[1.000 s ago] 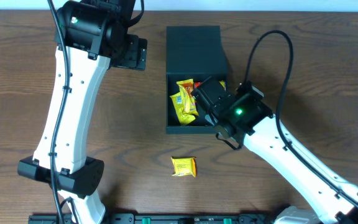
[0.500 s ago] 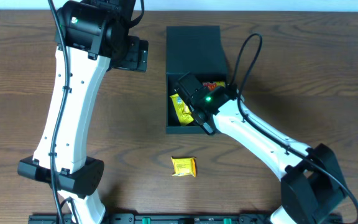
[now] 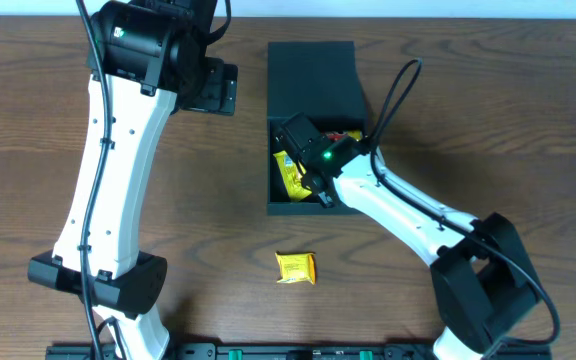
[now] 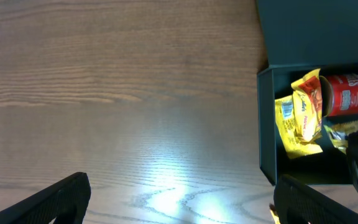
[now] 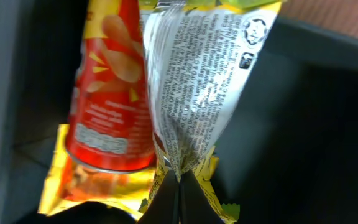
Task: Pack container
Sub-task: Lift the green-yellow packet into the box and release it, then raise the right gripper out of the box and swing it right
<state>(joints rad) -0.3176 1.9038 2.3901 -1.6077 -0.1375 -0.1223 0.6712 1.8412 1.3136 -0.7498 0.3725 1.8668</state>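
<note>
**A box with its lid open and snacks inside**

The dark box [image 3: 311,80] sits on the brown tabletop [image 3: 488,110], near the far edge and about in the middle; with its lid flung back, it makes a long shape that runs from the far side toward the robot; the lid is the far half and lies flat; the open half is the near half and faces up.

The right tool [image 5: 178,186] reaches down into the open half from the right; it is clenched on the bottom edge of a silver packet [image 5: 194,87] with tiny print on it; the packet stands up above the tool in the right wrist view.

The left tool [image 4: 179,208] hangs over bare wood just left of the box; its two fingers [image 4: 58,199] are spread wide with nothing between them.

Inside the box lies a red can [image 4: 351,96] on its side; yellow packets [image 4: 300,115] are beside it and under it, against the left wall.

One more yellow packet [image 3: 295,267] lies alone on the tabletop, on the near side of the box and apart from it.
</note>
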